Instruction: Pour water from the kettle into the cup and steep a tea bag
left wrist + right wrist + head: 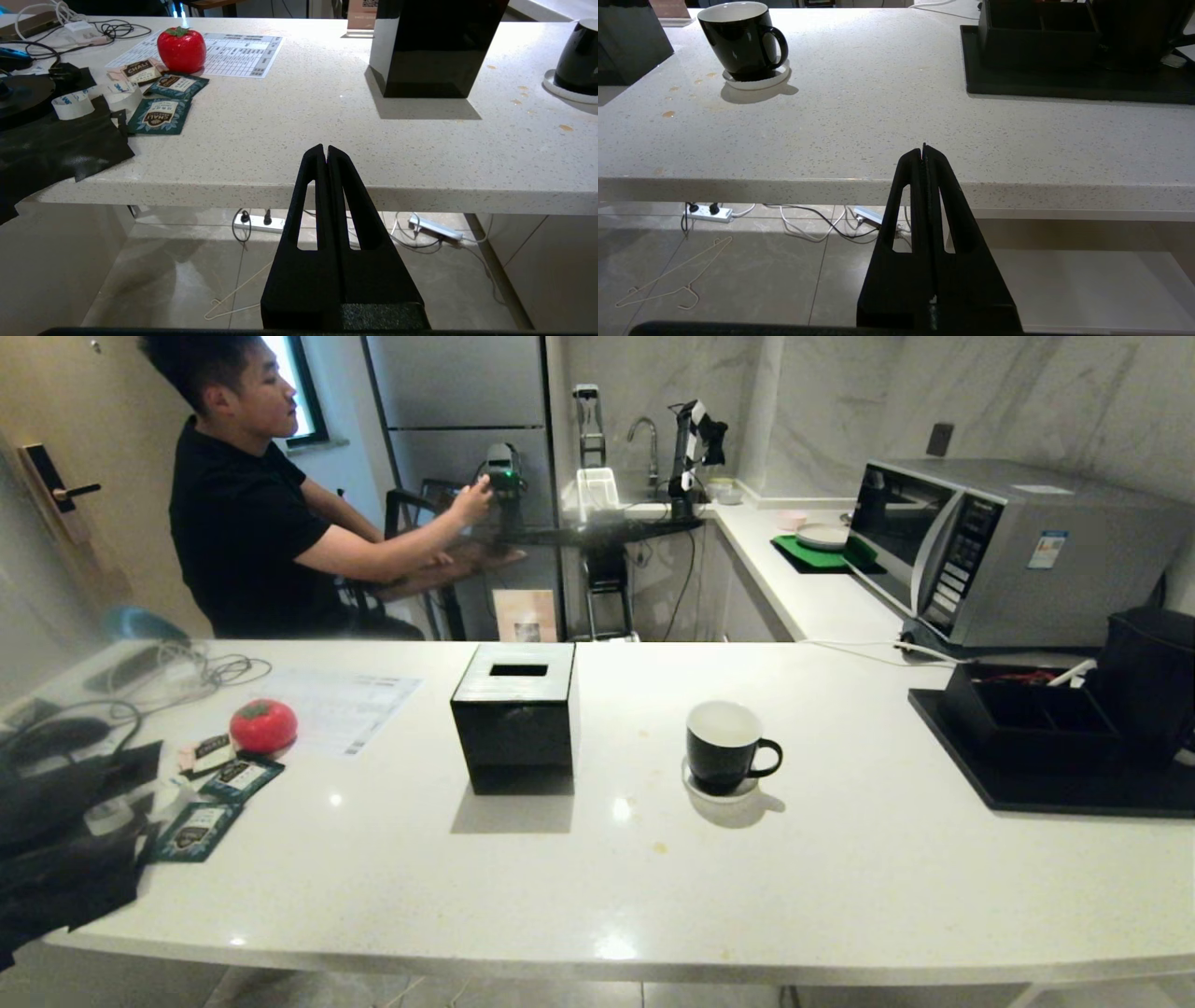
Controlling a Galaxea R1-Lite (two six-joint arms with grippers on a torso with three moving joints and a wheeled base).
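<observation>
A wide white speckled tabletop (840, 887) fills the head view, its near edge running across the bottom, and neither arm shows in that view. At the far right a black tray (1027, 798) carries a compartmented black box (1027, 714) and, behind it, the kettle (1153, 672), dark and partly cut off by the picture's edge. Near the middle stands a black square box with a slotted top (515, 728). To its right, with bare surface between, the cup (724, 745) sits upright on a small white coaster (719, 791), handle pointing right, white inside showing. At the left lie a red tomato-shaped object (263, 724), a printed sheet (341, 707), dark teal sachets (219, 803), black fabric and cables. A pale pinkish tea sachet lies by the dark teal ones. A person in a black shirt (243, 532) sits beyond the tabletop. The left pincer (325, 149) is held level, higher than the tabletop and in front of the tabletop's near edge, fingers pressed together, holding nothing; the sachets are ahead to its left. The right pincer (923, 148) is held likewise in front of the edge, fingers together and empty, with the cup well ahead to its left and the tray ahead to its right; a broad bare stretch of tabletop lies between.
</observation>
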